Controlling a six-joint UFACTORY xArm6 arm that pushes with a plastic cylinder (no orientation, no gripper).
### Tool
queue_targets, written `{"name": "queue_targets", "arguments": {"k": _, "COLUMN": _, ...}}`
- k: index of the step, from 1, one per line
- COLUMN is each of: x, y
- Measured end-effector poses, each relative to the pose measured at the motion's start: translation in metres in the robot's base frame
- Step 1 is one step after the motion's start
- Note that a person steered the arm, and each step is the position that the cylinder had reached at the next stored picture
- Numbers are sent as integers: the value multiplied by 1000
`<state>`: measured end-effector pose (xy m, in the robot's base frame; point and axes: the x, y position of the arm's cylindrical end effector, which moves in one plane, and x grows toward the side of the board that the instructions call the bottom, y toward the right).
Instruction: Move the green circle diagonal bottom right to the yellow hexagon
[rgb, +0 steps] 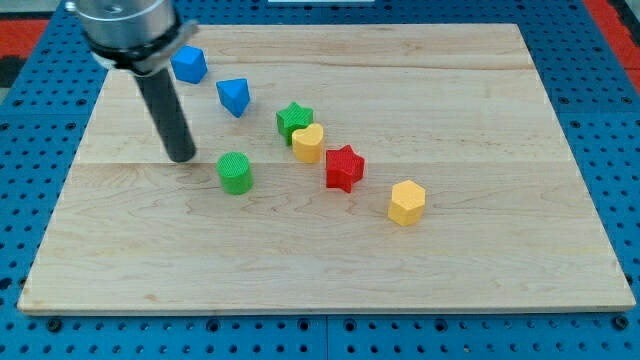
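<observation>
The green circle (235, 172) stands left of the board's middle. The yellow hexagon (406, 202) stands right of centre, lower than the other blocks, far to the right of the green circle. My tip (182, 156) rests on the board just up and left of the green circle, a small gap apart from it. The rod rises from the tip toward the view's top left.
A green star (294, 120), a yellow heart (308, 143) and a red star (343, 167) run in a diagonal line between the circle and the hexagon. Two blue blocks (188, 64) (233, 96) lie at the top left. The wooden board (520, 280) ends in blue pegboard.
</observation>
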<state>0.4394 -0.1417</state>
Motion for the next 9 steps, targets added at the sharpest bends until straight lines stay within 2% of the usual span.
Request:
{"name": "queue_targets", "arguments": {"k": 2, "x": 58, "y": 133}}
{"name": "queue_targets", "arguments": {"k": 4, "x": 79, "y": 163}}
{"name": "queue_targets", "arguments": {"k": 7, "x": 83, "y": 164}}
{"name": "queue_targets", "arguments": {"k": 8, "x": 104, "y": 160}}
{"name": "queue_targets", "arguments": {"k": 9, "x": 106, "y": 187}}
